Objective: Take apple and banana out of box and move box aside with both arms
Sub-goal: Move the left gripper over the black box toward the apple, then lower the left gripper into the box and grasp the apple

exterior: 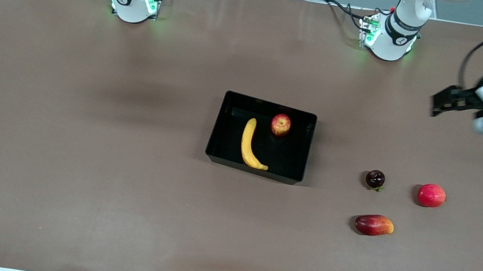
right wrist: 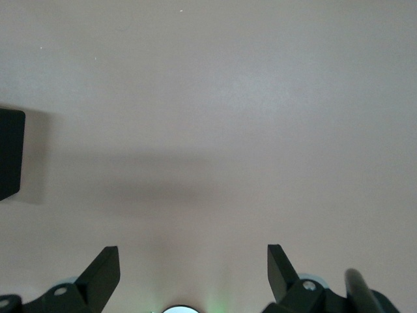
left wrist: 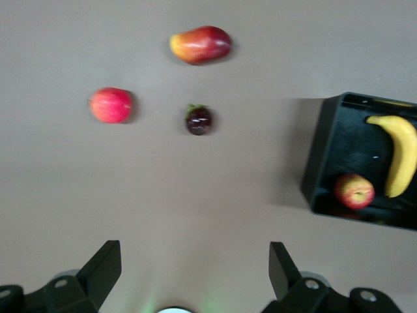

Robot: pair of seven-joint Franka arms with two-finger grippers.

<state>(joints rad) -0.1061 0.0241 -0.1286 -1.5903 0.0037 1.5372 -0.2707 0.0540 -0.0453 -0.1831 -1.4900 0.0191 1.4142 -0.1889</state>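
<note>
Both grippers, left (left wrist: 195, 270) and right (right wrist: 194, 270), hover with fingers spread, empty. The apple (exterior: 280, 124) sits against the box (exterior: 223, 125) wall beside the banana (exterior: 250, 144); a finger could catch the rim.

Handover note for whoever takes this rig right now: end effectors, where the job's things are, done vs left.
Left end effector: open, empty, up in the air at the left arm's end of the table.
Right end effector: open, empty, over bare table; a corner of the box shows at the edge of its wrist view.
Box: mid-table. Banana and apple both lie inside it, the apple farther from the front camera.
Done: nothing yet.
Left: take out the apple and banana, then move the box aside with both arms.
</note>
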